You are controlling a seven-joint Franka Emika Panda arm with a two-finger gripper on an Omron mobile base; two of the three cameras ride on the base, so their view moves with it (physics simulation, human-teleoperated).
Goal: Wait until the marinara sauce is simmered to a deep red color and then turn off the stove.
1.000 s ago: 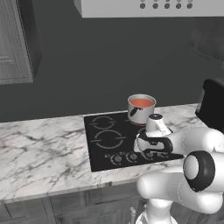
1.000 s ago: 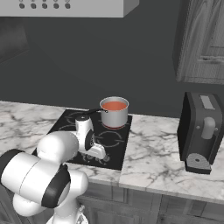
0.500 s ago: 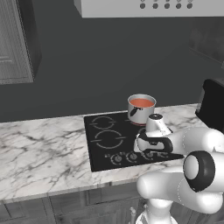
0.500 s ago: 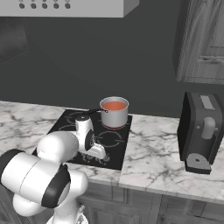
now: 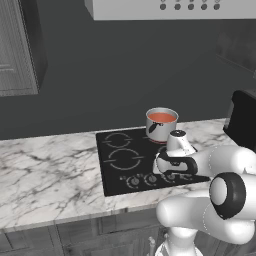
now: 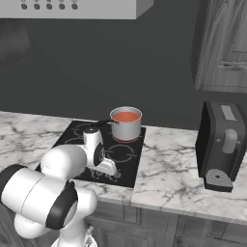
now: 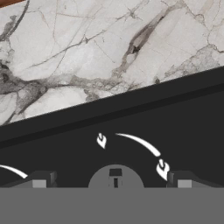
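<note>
Hovering with jaws spread wide and holding nothing, gripper (image 7: 111, 181) straddling one stove knob (image 7: 115, 177) directly between the fingertips, near the front edge of the stove (image 5: 112, 172). Marinara sauce (image 5: 162, 117) sitting orange-red in the steel pot (image 6: 126, 126) on the far burner, beyond the hand. Marble counter (image 5: 45, 175) spreading around, coffee machine (image 6: 223, 144) standing off to the right

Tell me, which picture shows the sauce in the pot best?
The right base view: the marinara sauce shows its round orange-red top unblocked. The left base view shows it too, slightly smaller.
</note>
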